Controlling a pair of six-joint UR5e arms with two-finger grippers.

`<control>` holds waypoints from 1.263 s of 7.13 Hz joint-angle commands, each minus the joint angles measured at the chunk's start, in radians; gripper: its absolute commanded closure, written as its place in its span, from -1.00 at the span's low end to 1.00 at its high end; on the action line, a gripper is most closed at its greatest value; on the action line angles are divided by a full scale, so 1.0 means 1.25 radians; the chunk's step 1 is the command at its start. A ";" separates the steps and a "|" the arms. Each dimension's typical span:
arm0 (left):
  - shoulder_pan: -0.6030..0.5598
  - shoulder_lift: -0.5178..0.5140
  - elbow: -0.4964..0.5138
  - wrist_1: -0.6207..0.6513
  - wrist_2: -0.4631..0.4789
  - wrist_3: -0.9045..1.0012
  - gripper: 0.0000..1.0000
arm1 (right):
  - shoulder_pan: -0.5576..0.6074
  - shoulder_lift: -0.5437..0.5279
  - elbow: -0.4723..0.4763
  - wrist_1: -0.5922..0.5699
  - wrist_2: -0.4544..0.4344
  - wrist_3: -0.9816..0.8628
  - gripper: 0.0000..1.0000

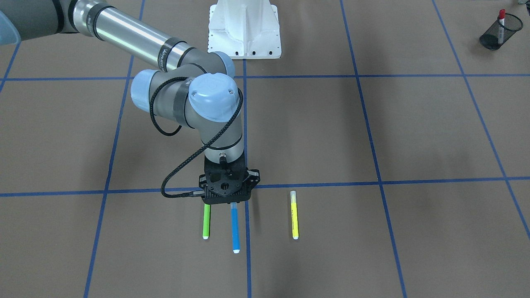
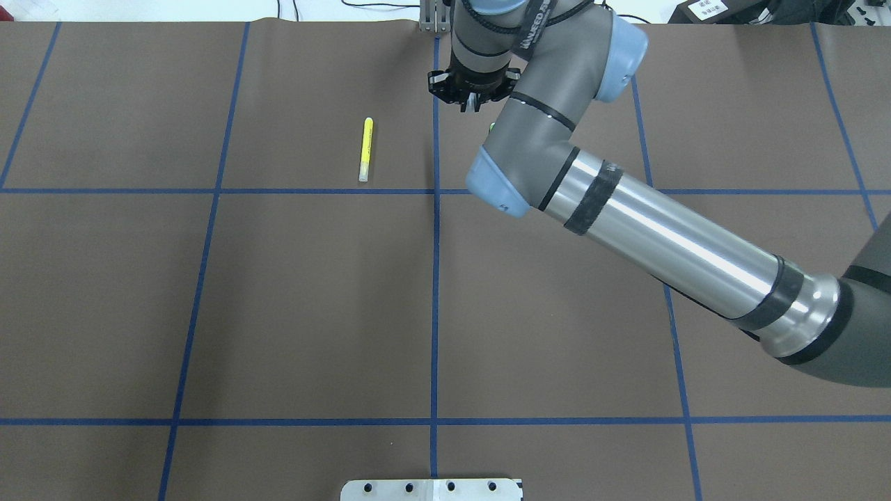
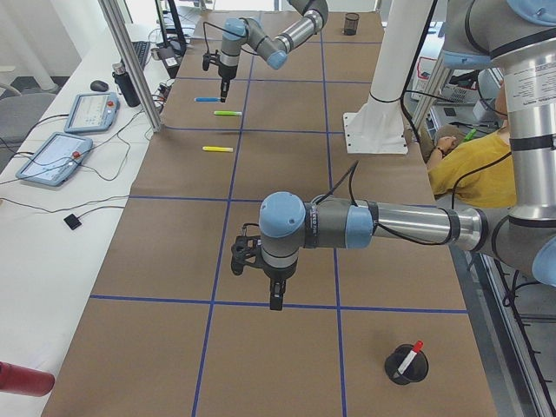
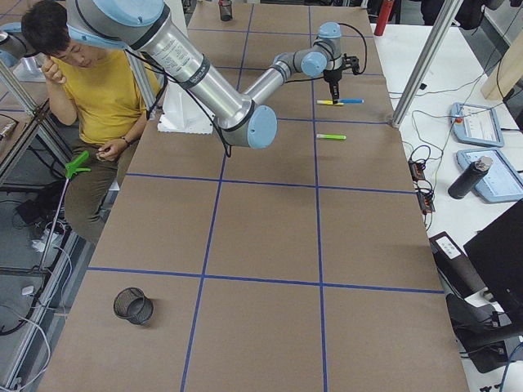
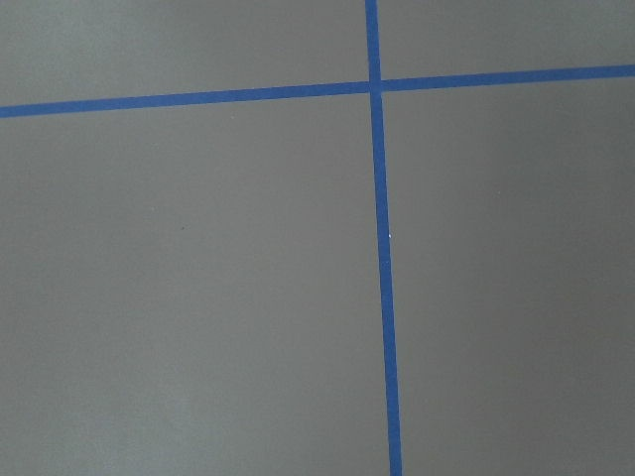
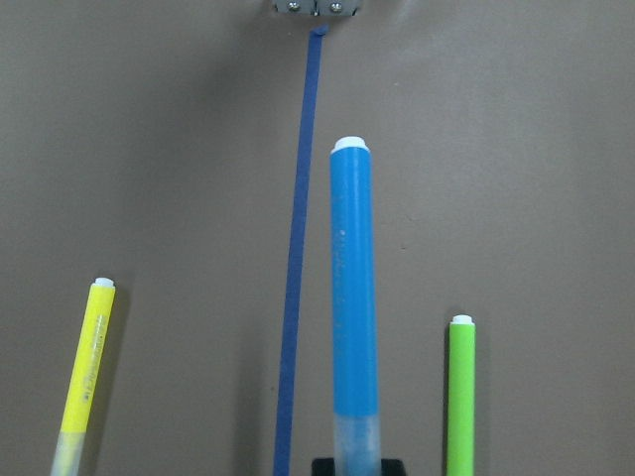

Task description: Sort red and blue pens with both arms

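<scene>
Near cup: a black mesh cup stands at the table's end on the robot's left. The red pen is inside it, cap up and leaning on the rim, so that half of the sort looks done.
Left gripper: the left gripper hangs pointing down over bare brown mat, well apart from every pen. Only the side view shows it, so I cannot tell whether its jaws are parted.
Other pens: the yellow pen and the green pen lie flat and parallel. Neither belongs to the task.
Blue pen: the blue pen is held above them. In the right wrist view it looks wider than its neighbours, so it seems raised well off the mat.
Right gripper: the right gripper appears clamped on the blue pen's translucent cap end, with the barrel sticking out level.
Step in hand: picking up the blue pen, with the grasp apparently made.
Far cup: a second dark cup stands at the far end on the robot's right, and is probably where the blue pen goes.
Next move: carrying the blue pen to that cup. The pen then has to be tipped upright over its mouth, since it is held by one end.
</scene>
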 commanded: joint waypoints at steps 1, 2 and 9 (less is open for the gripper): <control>0.000 0.001 0.002 0.000 0.000 0.000 -1.00 | 0.082 -0.146 0.169 -0.062 0.072 -0.116 1.00; 0.000 0.001 0.002 0.000 0.000 0.000 -1.00 | 0.126 -0.217 0.249 -0.096 0.101 -0.191 1.00; 0.000 0.001 0.002 -0.003 0.000 0.002 -1.00 | 0.521 -0.713 0.568 -0.201 0.257 -0.656 1.00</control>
